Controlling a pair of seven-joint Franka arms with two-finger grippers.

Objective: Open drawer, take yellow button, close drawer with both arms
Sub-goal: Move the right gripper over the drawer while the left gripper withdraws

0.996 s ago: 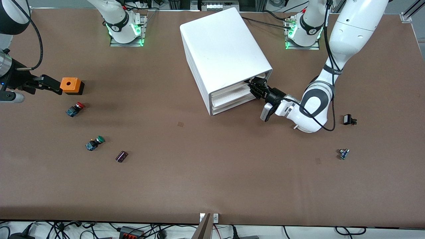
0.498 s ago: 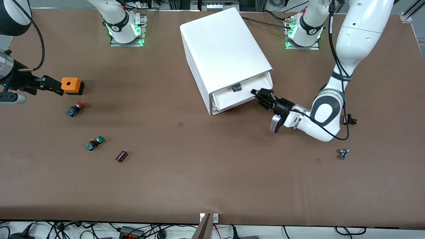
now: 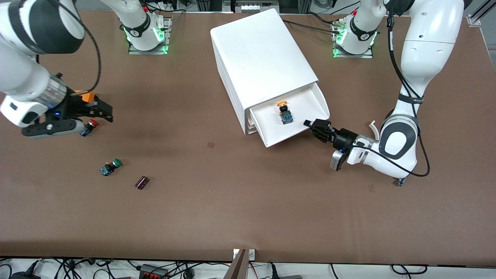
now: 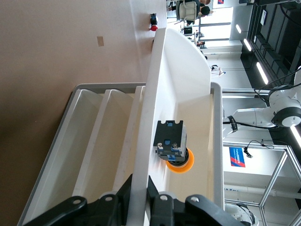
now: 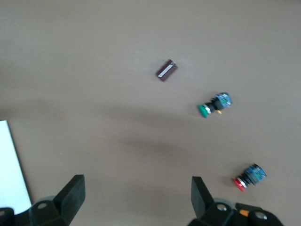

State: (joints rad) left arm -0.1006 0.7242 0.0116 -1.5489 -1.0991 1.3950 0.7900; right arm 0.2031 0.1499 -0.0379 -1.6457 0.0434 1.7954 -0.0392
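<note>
White plastic drawer [image 3: 294, 124], top of three in the cabinet [image 3: 259, 58], stands pulled out with the left gripper [image 3: 318, 128] pinching its front lip, jaws pressed together on the thin wall. Inside lies the button [image 3: 285, 112], on its side near the middle of the tray: orange cap toward 11 o'clock in the front view, dark body toward 5, long axis running cap to body. It looks light, hard and smooth, apt to roll; the squarish body likely offers the surest hold. The right gripper [image 3: 101, 110], jaws spread and empty, hangs over the table [image 3: 248, 201] at the right arm's end, by the red-capped button [image 3: 88, 126]; a green-capped button [image 3: 110, 167] lies nearer the camera.
</note>
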